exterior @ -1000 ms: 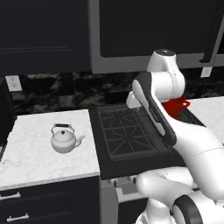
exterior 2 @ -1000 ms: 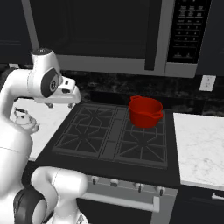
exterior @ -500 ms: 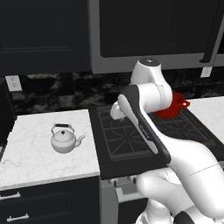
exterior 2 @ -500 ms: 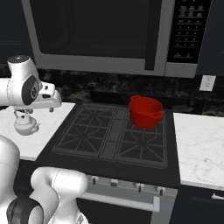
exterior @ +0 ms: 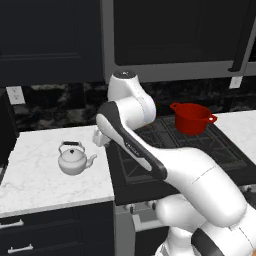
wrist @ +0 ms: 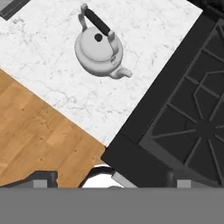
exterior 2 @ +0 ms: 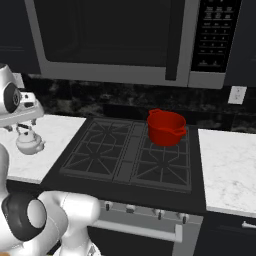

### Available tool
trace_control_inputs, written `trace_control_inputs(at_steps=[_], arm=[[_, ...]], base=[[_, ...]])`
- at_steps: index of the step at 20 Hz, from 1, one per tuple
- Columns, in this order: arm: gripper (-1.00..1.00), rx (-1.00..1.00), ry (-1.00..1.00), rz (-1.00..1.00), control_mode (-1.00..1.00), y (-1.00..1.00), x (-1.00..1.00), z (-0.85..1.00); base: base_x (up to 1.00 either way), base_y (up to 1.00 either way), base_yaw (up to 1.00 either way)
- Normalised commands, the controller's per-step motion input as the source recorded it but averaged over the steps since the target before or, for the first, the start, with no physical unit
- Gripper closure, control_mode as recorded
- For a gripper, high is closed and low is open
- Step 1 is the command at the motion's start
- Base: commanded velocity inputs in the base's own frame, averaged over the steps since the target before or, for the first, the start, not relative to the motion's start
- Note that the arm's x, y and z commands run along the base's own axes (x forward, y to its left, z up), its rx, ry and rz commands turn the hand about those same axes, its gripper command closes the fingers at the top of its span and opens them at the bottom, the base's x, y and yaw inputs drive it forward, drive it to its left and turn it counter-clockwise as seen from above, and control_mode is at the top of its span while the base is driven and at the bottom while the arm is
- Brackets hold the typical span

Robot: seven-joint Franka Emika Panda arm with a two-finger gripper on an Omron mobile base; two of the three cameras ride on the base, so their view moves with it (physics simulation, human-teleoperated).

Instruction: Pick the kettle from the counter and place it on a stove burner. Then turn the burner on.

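The silvery-white kettle (exterior: 74, 159) with its black arched handle stands upright on the white marble counter (exterior: 35, 185), left of the cooktop. My gripper (exterior: 99, 142) hangs above the counter's right edge, to the right of the kettle and apart from it. In the hand view the kettle (wrist: 98, 50) lies in the upper left with its spout toward the stove, and my gripper (wrist: 111, 178) is open with nothing between its widely spread fingertips (wrist: 43, 176). The front-left stove burner (exterior 2: 92, 159) is bare. From the right base view the kettle (exterior 2: 29, 141) sits just below my gripper (exterior 2: 15, 126).
A red two-handled pot (exterior 2: 166, 127) occupies the back-right burner. The black cooktop (wrist: 144, 127) borders the counter (wrist: 52, 83). Wooden floor (wrist: 39, 135) lies below the counter's front edge. A microwave (exterior 2: 115, 40) hangs over the stove.
My arm has swung left from over the cooktop to the counter's edge beside the kettle. The kettle and the red pot have not moved.
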Motion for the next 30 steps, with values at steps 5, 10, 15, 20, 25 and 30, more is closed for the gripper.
trace_control_inputs(at_steps=[5, 10, 15, 20, 25, 30], arm=[[-1.00, -0.08, 0.14, 0.13, -1.00, 0.92, 0.82, -0.18], [-1.00, -0.03, 0.09, 0.04, -1.00, 0.58, 0.73, -0.42], [-1.00, -0.01, 0.00, 0.00, -1.00, 0.20, 0.21, -0.33], [-1.00, 0.00, 0.00, 0.00, -1.00, 0.06, 0.39, -0.09], [-1.00, 0.00, 0.02, 0.00, -1.00, 0.00, 0.40, -0.06], [-1.00, 0.00, 0.01, 0.00, -1.00, 0.01, 0.27, -0.14]], base=[[0.00, 0.00, 0.00], [0.00, 0.00, 0.00], [0.00, 0.00, 0.00], [0.00, 0.00, 0.00], [0.00, 0.00, 0.00], [0.00, 0.00, 0.00]])
